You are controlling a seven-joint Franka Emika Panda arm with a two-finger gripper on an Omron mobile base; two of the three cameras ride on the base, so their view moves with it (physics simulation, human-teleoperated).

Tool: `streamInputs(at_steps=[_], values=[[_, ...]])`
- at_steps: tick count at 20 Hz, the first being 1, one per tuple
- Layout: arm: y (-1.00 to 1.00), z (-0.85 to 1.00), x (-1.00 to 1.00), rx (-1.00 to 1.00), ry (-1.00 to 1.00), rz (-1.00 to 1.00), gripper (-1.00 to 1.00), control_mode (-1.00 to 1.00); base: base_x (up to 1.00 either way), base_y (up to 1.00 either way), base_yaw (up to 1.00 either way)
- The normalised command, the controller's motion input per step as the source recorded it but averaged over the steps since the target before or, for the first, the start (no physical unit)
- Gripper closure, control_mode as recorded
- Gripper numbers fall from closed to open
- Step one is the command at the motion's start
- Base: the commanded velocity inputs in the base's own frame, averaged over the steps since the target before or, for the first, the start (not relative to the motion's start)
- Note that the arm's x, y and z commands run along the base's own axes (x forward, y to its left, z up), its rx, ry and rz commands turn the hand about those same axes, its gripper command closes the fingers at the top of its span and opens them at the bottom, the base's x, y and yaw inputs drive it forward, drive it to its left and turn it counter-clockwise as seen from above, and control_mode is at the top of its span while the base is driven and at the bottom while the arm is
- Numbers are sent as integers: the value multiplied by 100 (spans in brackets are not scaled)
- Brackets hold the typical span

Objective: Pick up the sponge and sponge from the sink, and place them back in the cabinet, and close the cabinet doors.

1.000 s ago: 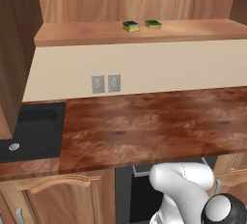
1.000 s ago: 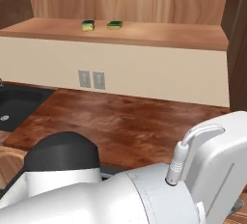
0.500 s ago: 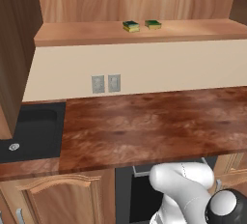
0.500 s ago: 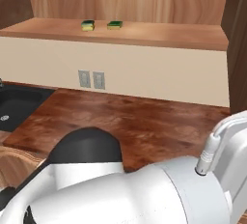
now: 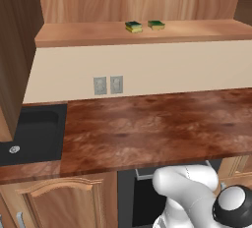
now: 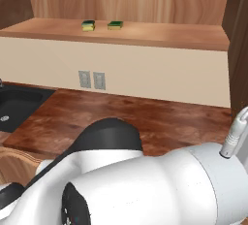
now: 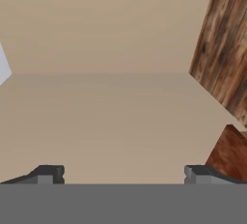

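Note:
Two sponges, dark green over yellow, lie side by side on the floor board of the open cabinet [image 5: 83, 34]: one sponge [image 5: 133, 26] to the left, the other sponge [image 5: 156, 24] to its right. Both appear again as sponge [image 6: 88, 25] and sponge [image 6: 115, 24] on the cabinet [image 6: 164, 34]. One cabinet door [image 5: 15, 50] stands open at the left, another door [image 6: 238, 40] at the right. The black sink [image 5: 29, 129] [image 6: 17, 104] lies low at the left, with nothing visible in it. My gripper [image 7: 123, 175] is open, nothing between its fingertips, facing a beige wall.
A brown marbled counter [image 5: 157, 128] runs from the sink to the right. Two grey wall outlets [image 5: 108, 84] sit on the beige backsplash. Arched-panel lower doors [image 5: 64, 205] and a dark opening [image 5: 133, 197] lie under the counter's front edge.
My arm's white body has swung right and grown larger across the bottom of the right base view. The sponges, the doors and the counter have not moved.

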Motion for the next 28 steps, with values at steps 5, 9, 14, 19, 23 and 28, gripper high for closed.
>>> streamInputs(at_steps=[5, 9, 14, 19, 23, 28], values=[[-15, 0, 13, 3, 0, 0, -100, -100, 0, 0, 0], [-2, 0, 15, 0, 0, 0, -100, -100, 0, 0, 0], [-4, 0, 19, 0, 0, 0, -100, -100, 0, 0, 0], [-9, 0, 14, 0, 0, 1, -100, -100, 0, 0, 0], [-12, 0, 6, 0, 0, 4, -100, -100, 0, 0, 0], [-10, 0, 4, 0, 0, 4, -100, -100, 0, 0, 0]])
